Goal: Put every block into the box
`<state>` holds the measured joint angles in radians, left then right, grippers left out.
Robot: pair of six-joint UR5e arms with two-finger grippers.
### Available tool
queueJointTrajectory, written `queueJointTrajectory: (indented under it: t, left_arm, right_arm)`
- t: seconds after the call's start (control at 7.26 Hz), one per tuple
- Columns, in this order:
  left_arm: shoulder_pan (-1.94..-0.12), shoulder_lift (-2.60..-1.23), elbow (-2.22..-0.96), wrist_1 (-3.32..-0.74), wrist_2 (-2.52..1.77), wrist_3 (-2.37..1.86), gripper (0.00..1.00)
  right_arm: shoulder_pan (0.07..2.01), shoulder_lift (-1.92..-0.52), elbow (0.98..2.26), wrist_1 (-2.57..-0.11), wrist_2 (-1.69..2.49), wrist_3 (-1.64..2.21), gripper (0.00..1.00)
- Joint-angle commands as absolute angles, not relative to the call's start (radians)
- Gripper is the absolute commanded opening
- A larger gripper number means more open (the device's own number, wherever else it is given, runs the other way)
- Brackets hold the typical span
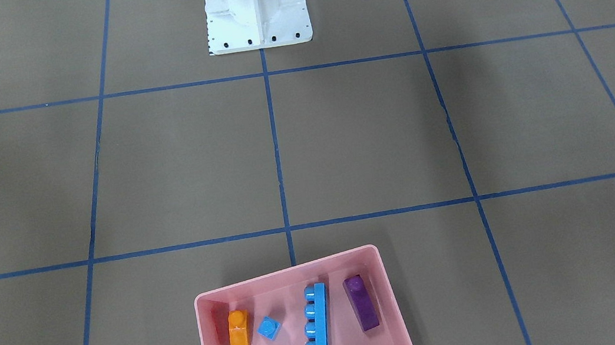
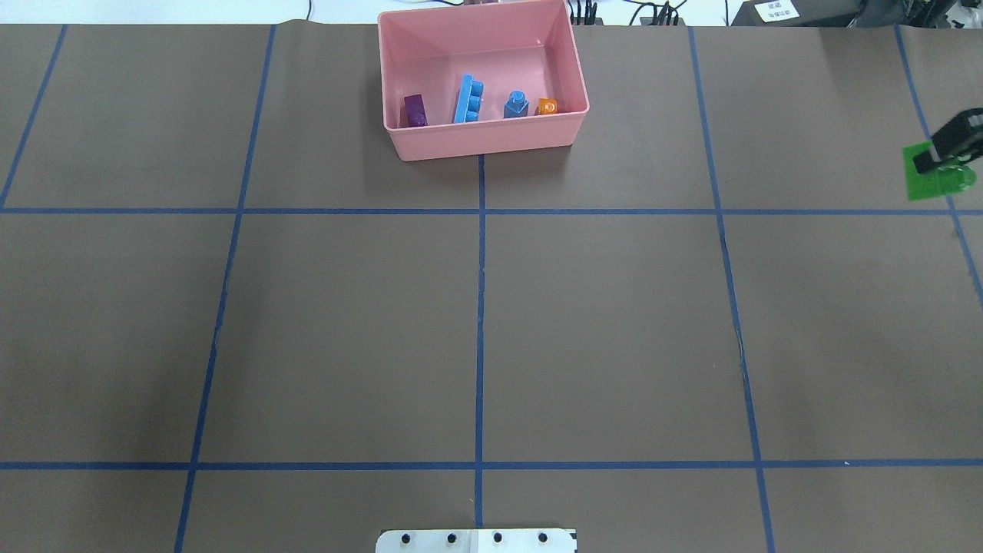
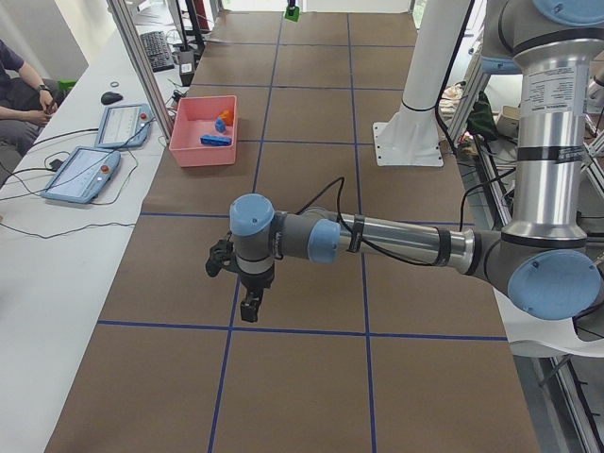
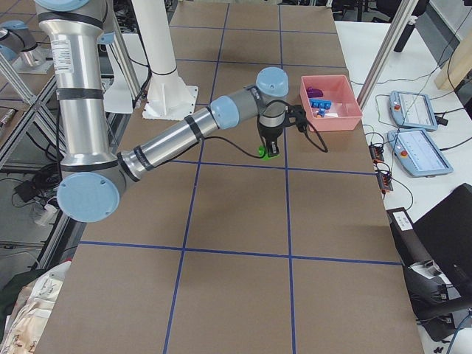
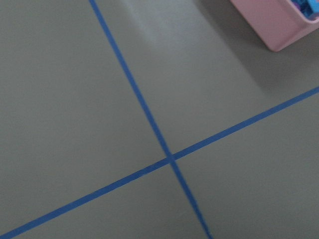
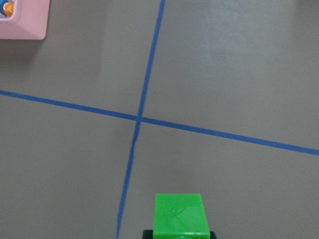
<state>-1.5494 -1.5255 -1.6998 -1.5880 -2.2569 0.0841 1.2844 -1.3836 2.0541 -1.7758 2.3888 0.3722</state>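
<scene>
The pink box (image 2: 485, 141) stands at the table's far edge, near the middle. In it lie the orange block (image 2: 547, 107), the small blue block (image 2: 516, 104), the long blue block (image 2: 468, 99) and the purple block (image 2: 415, 110). My right gripper (image 2: 938, 159) is at the table's far right and is shut on the green block (image 2: 938, 175). The right wrist view shows that green block (image 6: 179, 215) between the fingertips, above bare table. My left gripper (image 3: 250, 308) hangs over the table's left part, away from the box. I cannot tell whether it is open or shut.
The white robot base (image 1: 256, 10) stands at the near middle edge. Blue tape lines (image 2: 480, 307) divide the brown table into squares. Beyond the far edge, two teach pendants (image 3: 85, 170) and cables lie on a white bench, where a person (image 3: 19, 90) sits.
</scene>
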Motion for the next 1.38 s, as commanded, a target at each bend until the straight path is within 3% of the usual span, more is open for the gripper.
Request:
queueJointTrajectory:
  t: [0.0,0.28,0.69,1.1,1.24]
  left_arm:
    - [-1.626,-1.503,-1.68,-1.579,-2.359,0.103,1.0]
    - [-1.626,-1.497,-1.681,-1.582,-2.362,0.1,1.0]
    - [-1.623,-1.5,-1.678,-1.589,-2.364,0.1,1.0]
    - [-1.621,-1.502,-1.677,-1.591,-2.364,0.1,1.0]
    - [-1.621,-1.502,-1.675,-1.592,-2.364,0.1,1.0]
  right_arm:
    - [1.148,-1.121,1.969,-1.827,2.343,0.625,0.0]
    - [1.062,-0.911,1.779,-1.827,2.287,0.718,0.0]
    - [0.971,-0.521,1.325,-1.803,2.194,0.88,0.0]
    - [0.94,-0.332,0.856,-1.403,2.084,1.026,0.0]
    - [0.927,-0.286,0.768,-1.349,2.048,1.054,0.0]
